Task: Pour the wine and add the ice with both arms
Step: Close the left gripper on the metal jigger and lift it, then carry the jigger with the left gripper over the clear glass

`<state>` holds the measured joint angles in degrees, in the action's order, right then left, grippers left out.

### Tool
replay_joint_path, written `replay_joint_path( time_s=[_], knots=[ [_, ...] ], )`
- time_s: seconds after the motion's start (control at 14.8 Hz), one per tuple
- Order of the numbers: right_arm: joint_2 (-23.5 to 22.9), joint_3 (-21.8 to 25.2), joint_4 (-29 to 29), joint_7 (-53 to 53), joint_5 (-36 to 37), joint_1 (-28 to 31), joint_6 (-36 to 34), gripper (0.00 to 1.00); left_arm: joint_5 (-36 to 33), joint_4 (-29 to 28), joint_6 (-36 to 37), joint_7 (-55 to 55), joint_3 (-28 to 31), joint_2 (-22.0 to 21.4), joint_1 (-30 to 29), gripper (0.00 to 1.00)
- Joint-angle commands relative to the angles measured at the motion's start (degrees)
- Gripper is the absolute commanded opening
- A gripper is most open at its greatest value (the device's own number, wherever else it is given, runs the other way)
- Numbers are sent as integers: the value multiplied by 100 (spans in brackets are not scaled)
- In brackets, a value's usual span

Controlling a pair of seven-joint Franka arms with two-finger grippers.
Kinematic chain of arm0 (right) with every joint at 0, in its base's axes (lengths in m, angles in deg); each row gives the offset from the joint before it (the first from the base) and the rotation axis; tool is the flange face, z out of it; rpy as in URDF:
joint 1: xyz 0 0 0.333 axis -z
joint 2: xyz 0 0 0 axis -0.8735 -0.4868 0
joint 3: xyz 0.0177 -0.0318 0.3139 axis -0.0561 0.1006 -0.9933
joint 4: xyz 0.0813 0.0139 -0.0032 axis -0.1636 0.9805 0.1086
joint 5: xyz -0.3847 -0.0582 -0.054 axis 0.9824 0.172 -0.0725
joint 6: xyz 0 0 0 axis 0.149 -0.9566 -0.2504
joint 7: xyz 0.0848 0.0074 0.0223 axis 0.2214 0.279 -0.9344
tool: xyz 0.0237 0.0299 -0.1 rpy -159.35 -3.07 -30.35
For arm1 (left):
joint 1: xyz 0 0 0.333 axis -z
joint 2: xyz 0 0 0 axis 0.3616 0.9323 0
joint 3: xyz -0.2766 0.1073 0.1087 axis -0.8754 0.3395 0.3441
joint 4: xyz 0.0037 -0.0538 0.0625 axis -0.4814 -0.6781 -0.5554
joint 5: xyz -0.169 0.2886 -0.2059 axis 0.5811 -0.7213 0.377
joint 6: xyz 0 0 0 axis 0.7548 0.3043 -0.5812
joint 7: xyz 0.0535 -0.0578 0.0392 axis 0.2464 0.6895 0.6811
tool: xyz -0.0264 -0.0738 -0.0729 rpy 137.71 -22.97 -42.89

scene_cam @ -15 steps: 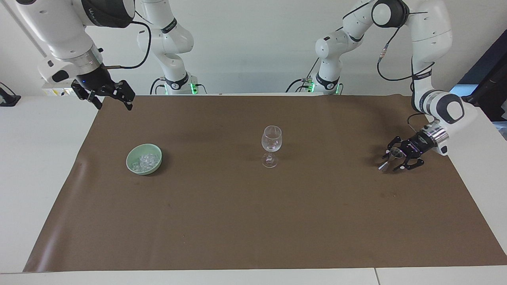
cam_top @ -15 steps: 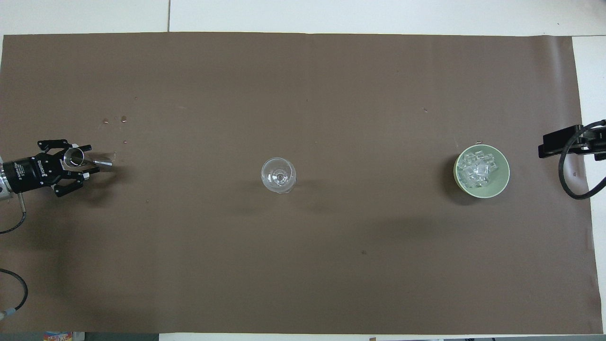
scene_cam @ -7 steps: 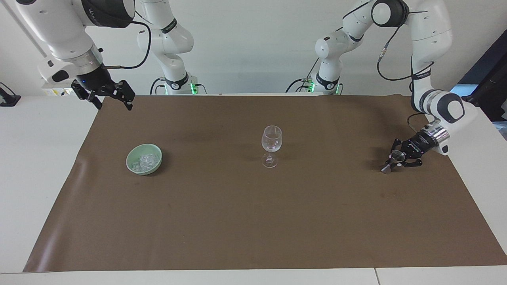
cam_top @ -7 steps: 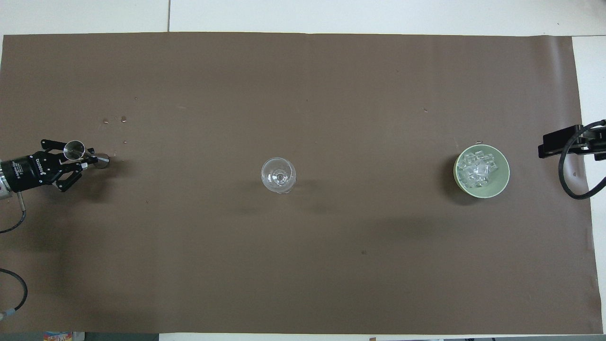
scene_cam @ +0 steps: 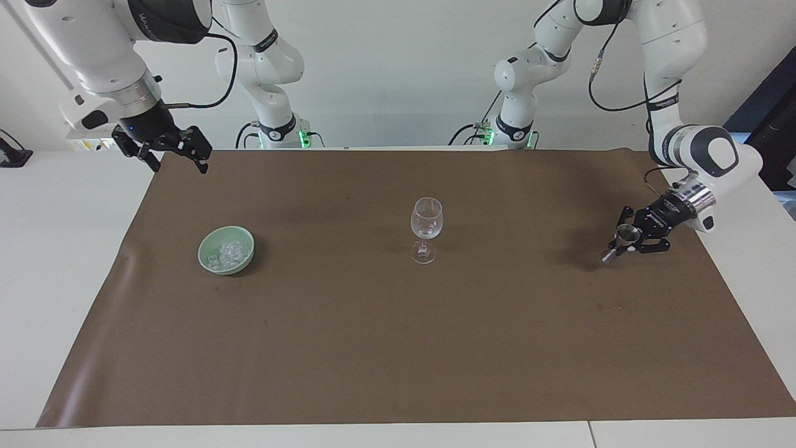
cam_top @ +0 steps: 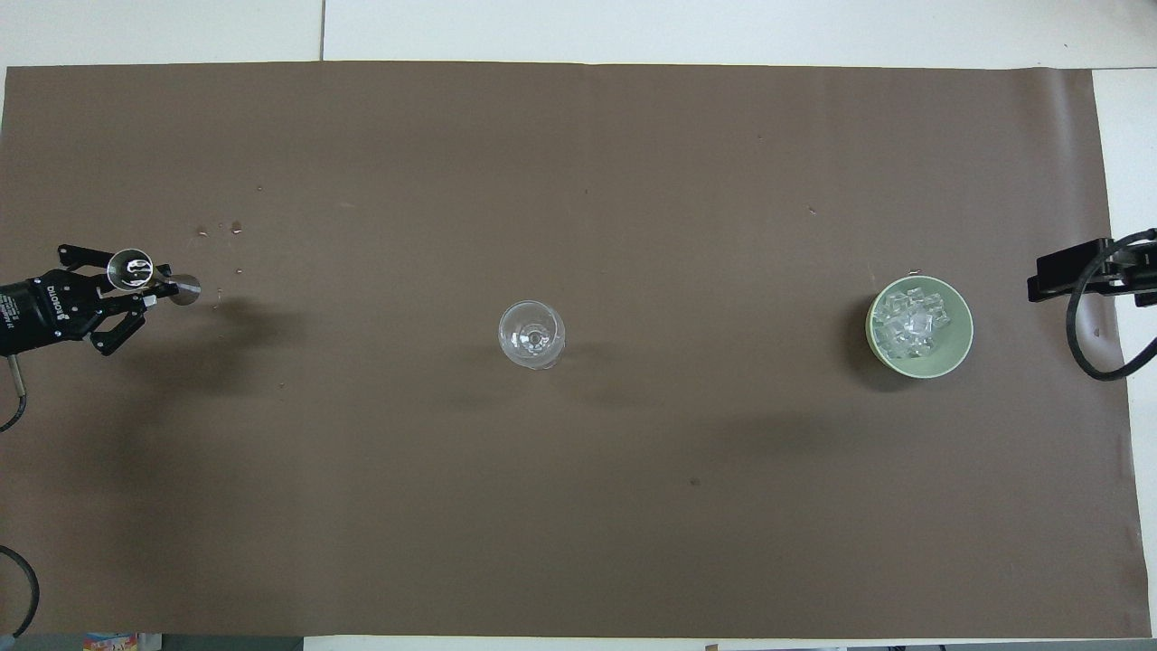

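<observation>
Since the earlier frames, we saw the left gripper (scene_cam: 625, 242) close its fingers around a small silvery metal measuring cup (scene_cam: 624, 238) and lift it off the brown paper table cover (scene_cam: 398, 348), so that its shadow on the cover drew apart from it. It now hung at the right of the facing view, at the left edge of the overhead view (cam_top: 136, 291), clamped on the cup's narrow waist, the open mouth of the cup tilted.

We found the right gripper (scene_cam: 177, 155) unmoved at the upper left of the facing view, its fingers spread wide and holding nothing, waiting over the corner of the cover.

We noted the clear stemmed wine glass (scene_cam: 426, 230) standing upright in the middle of the frame, well apart from both grippers. We saw the ice (scene_cam: 229, 253), small clear chunks, lying in the pale green round bowl (scene_cam: 211, 246) at centre-left of the facing view, at the right of the overhead view (cam_top: 913, 321).
</observation>
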<state>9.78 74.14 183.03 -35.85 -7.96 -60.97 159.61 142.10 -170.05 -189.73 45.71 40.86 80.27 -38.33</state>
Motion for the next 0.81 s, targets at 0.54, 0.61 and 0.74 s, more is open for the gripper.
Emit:
replay_joint_path(
  time_s=[0.54, 0.61, 0.74],
  knots=[
    [62, -25, 63, 29, -85, 63, 13, 100, 76, -475, -1647, 2345, 51, -1436, 2423, 0],
    [62, -25, 72, 29, -85, 63, 13, 100, 58, -475, -1910, 2573, 51, -1462, 2678, 0],
    [62, -25, 63, 29, -85, 63, 13, 100, 32, -475, -2411, 2821, 42, -1471, 3187, 0]
  ],
)
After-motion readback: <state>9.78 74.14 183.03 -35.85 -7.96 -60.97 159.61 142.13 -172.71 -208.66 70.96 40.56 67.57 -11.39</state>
